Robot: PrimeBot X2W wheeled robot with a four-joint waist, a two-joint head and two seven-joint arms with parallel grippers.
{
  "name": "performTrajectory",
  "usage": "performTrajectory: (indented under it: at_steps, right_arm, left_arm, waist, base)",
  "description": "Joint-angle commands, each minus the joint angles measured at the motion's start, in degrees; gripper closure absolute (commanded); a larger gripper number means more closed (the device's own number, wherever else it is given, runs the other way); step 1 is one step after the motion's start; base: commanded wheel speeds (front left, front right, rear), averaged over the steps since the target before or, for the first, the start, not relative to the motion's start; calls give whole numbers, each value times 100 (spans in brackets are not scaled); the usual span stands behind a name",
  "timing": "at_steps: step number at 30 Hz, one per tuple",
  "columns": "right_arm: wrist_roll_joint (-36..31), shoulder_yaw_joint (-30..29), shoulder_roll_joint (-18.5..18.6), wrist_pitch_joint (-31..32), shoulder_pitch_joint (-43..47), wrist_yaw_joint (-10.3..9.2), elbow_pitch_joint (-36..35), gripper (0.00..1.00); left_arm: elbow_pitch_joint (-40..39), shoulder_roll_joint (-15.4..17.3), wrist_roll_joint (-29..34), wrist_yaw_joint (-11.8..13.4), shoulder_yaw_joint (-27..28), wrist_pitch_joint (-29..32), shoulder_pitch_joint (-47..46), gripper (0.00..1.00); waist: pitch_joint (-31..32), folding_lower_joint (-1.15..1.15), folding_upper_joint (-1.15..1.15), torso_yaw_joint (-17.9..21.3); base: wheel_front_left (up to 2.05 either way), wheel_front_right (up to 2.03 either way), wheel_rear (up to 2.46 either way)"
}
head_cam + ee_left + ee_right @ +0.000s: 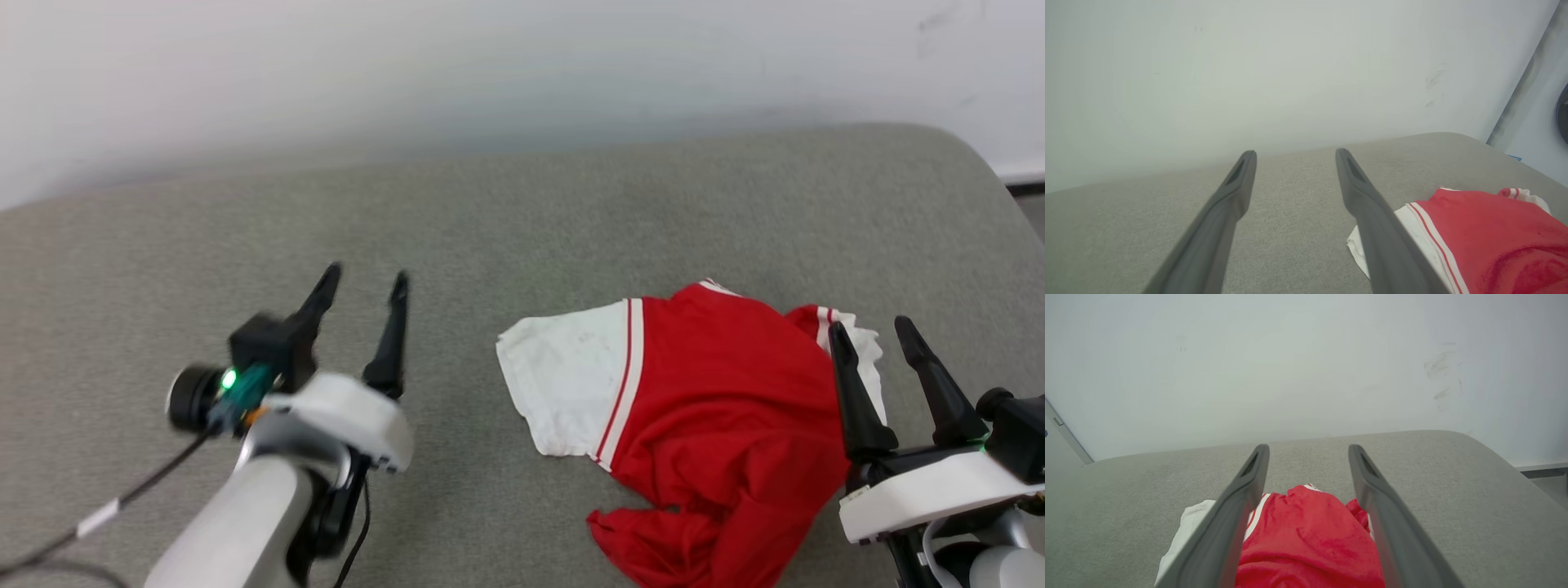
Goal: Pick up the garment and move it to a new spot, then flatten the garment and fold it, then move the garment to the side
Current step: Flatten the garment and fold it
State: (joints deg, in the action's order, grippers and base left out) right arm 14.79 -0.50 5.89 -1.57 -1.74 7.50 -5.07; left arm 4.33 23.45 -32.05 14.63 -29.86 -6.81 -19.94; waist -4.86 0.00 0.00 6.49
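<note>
Garment (710, 392) lies crumpled on grey fabric-covered counter (571, 212), lower right of head view. One white sleeve spreads flat toward frame centre; red body is bunched and runs off bottom edge.

Right hand (869, 325) at lower right, fingers spread wide, grasping nothing, poised over garment's right edge beside second sleeve.

Left hand (365, 276) at lower left, also released and empty, over bare counter, well apart from garment.

White wall (490, 65) across top.
</note>
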Motion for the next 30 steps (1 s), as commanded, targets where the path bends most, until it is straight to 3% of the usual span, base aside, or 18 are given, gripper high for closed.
performTrajectory:
  at_steps: [1, 13, 23, 24, 25, 30]
  right_arm:
    - [-36, 27, -40, -20, 6, -2, -112, 0]
    - [-126, 213, -167, -88, -275, -2, -482, 0]
    - [-16, 301, -223, -178, -333, -2, -300, 0]
    - [-10, 305, -229, -191, -340, -2, -289, 0]
    - [14, 307, -233, -189, -342, -2, -271, 0]
    - [69, 230, -248, -184, -310, -2, -216, 0]
  left_arm:
    - [25, -16, 40, -95, -92, 165, -264, 0]
    - [1407, -177, -407, -1267, -1033, 2822, -1838, 0]
    - [2549, -280, -651, -1810, -1688, 4405, -1999, 0]
    - [2598, -301, -654, -1852, -1752, 4502, -2001, 54]
    - [2623, -326, -639, -1878, -1789, 4533, -2004, 98]
    - [2484, -340, -478, -1772, -1632, 3875, -2225, 100]
  waist:
    - [-279, 0, 0, 217]
    - [-1135, 0, 0, 653]
    - [-1280, 0, 0, 764]
    - [-1278, 0, 0, 768]
    - [-1273, 0, 0, 770]
    - [-1190, 0, 0, 671]
  base:
    - [0, 0, 0]
    - [0, 0, 0]
    - [0, 0, 0]
    - [0, 0, 0]
    - [0, 0, 0]
    - [0, 0, 0]
